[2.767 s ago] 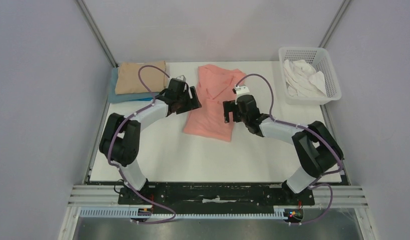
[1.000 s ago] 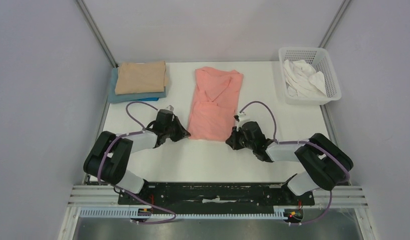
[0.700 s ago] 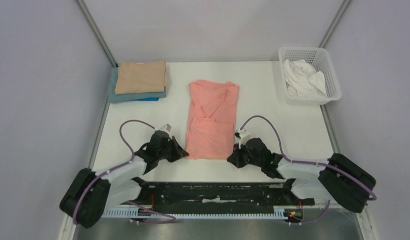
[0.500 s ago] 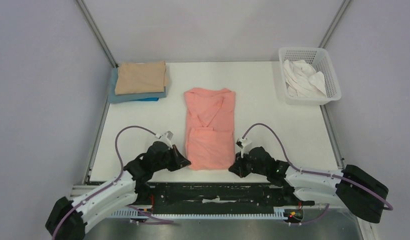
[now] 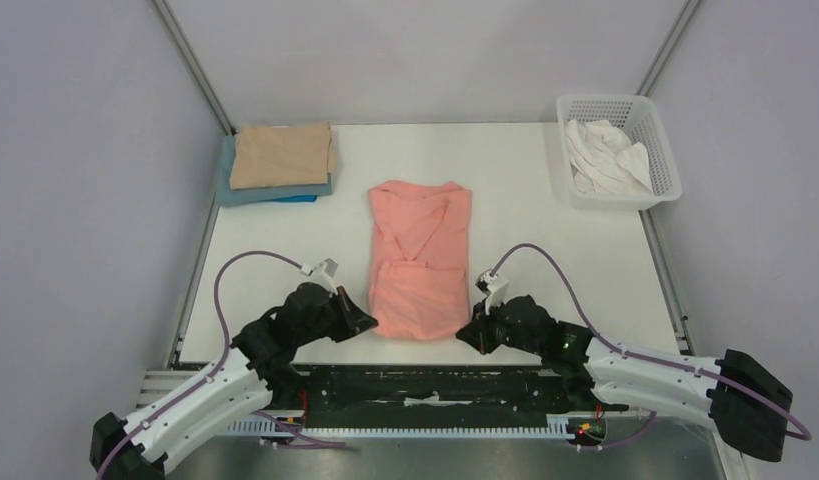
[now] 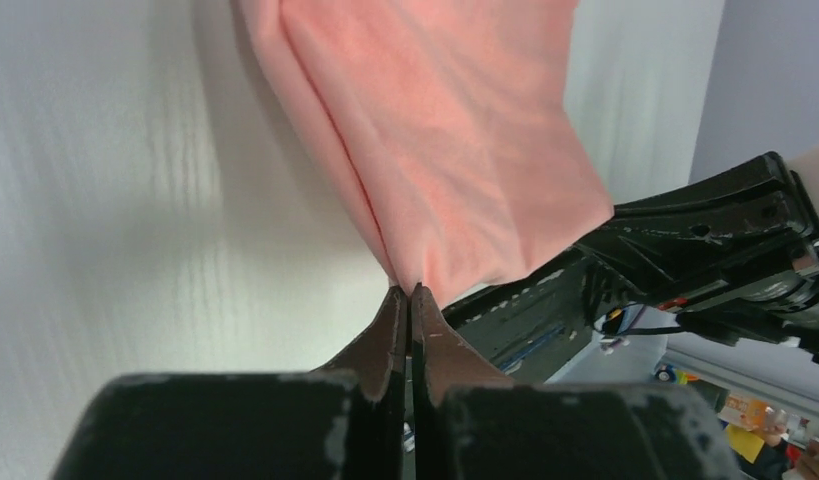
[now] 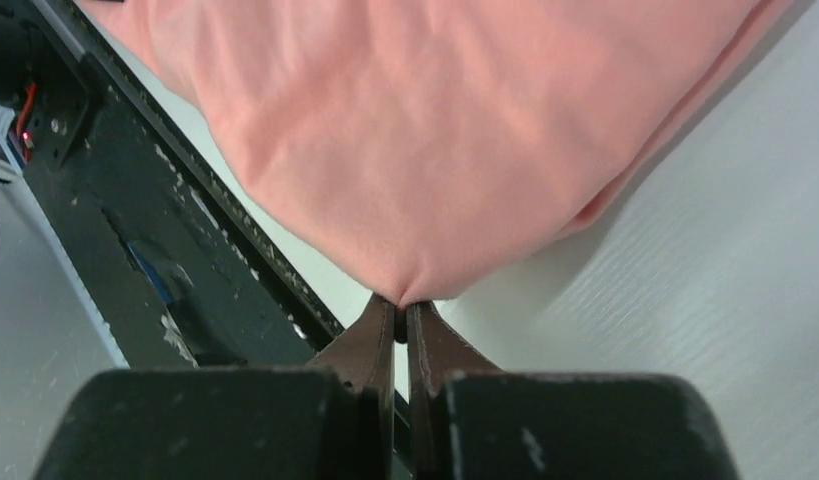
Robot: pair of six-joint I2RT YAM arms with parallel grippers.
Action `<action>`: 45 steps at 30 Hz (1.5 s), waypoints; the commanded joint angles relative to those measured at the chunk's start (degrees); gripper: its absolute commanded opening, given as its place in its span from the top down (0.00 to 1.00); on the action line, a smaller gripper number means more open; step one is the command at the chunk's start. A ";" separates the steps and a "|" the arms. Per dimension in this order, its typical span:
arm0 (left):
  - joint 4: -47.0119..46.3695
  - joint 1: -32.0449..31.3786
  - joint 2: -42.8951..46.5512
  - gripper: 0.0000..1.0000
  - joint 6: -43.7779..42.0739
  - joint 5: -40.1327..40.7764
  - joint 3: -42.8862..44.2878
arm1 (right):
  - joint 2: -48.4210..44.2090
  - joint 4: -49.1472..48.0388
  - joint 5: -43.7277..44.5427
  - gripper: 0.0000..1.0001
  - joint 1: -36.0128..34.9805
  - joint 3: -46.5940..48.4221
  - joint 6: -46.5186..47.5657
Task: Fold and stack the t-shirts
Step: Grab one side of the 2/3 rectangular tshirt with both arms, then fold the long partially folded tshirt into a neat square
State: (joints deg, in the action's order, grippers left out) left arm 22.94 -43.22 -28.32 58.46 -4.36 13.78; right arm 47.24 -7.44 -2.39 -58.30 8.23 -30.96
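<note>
The salmon-pink t-shirt (image 5: 421,258) lies folded lengthwise in the middle of the table, its hem near the front edge. My left gripper (image 5: 369,322) is shut on the shirt's near left corner (image 6: 405,270). My right gripper (image 5: 464,335) is shut on the near right corner (image 7: 405,285). In both wrist views the pink cloth fans out from the pinched tips. A tan t-shirt (image 5: 282,154) lies folded on a blue t-shirt (image 5: 273,192) at the back left. A white t-shirt (image 5: 605,152) sits crumpled in the basket.
The white mesh basket (image 5: 661,170) stands at the back right corner. A black rail (image 5: 425,385) runs along the table's front edge just below both grippers. Grey walls enclose the table on three sides.
Both grippers have pulled the pink shirt toward the front edge, straightening it. The arms have drawn back toward the front edge. The jaws have closed on the corners.
</note>
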 commanded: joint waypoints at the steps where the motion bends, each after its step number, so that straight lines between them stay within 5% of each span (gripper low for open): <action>1: -1.32 -0.20 -2.99 0.98 -0.70 4.02 9.71 | -2.10 0.63 7.33 1.00 -0.23 7.79 3.08; 13: 5.48 0.16 -13.23 0.98 -4.80 16.64 28.67 | 0.16 7.23 19.59 1.00 0.55 24.30 10.27; 30: 13.00 0.16 -2.89 0.98 -3.52 18.28 30.45 | -5.56 13.61 8.29 1.00 0.56 26.65 9.14; 36: 12.33 0.16 -9.82 0.98 -4.27 25.63 32.62 | -1.99 12.62 11.76 1.00 3.56 27.64 10.03; 45: 7.01 5.39 -23.13 0.98 -6.10 30.37 38.28 | 6.84 3.11 -2.58 1.00 16.87 27.46 9.88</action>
State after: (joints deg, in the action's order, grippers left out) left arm 34.63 -41.43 -48.27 55.13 21.12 48.58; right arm 51.88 1.93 -0.30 -44.14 34.70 -21.50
